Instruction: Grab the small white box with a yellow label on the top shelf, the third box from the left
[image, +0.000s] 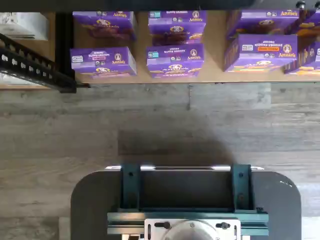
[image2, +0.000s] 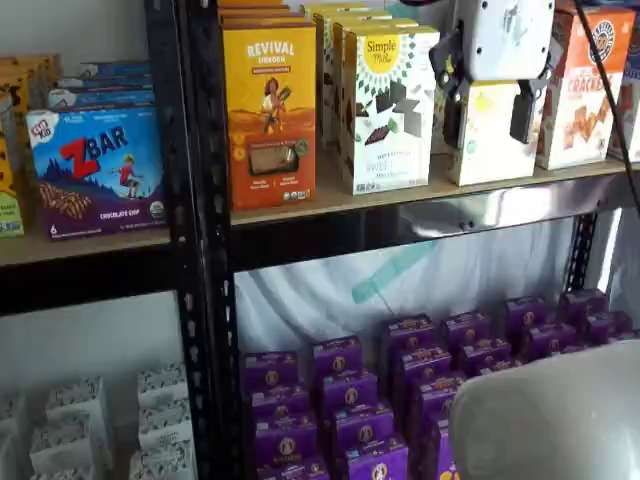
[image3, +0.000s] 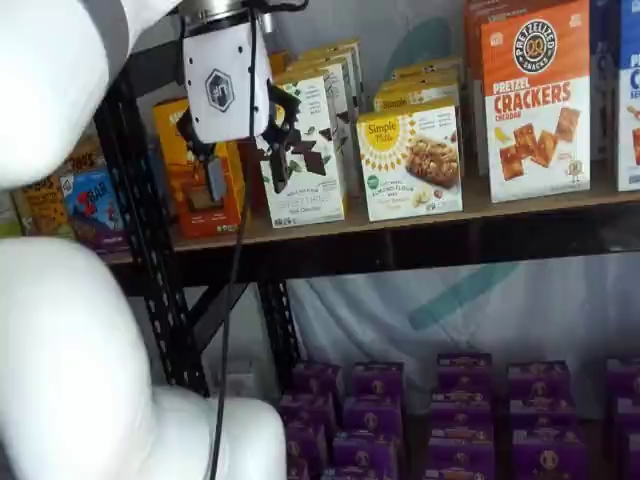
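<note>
The small white box stands on the top shelf, between a taller white box and an orange cracker box. It is short and cream-white, with a yellow sunburst logo and a cookie picture. In a shelf view my gripper hangs in front of the small white box, whose front shows between the black fingers. In a shelf view the gripper appears further left, out in front of the shelf. The fingers stand apart with a plain gap and hold nothing. The wrist view shows neither the box nor the fingers.
A taller white box with chocolate squares stands left of the target and an orange cracker box right of it. An orange Revival box is further left. Black uprights frame the shelf. Several purple boxes sit on a low board below.
</note>
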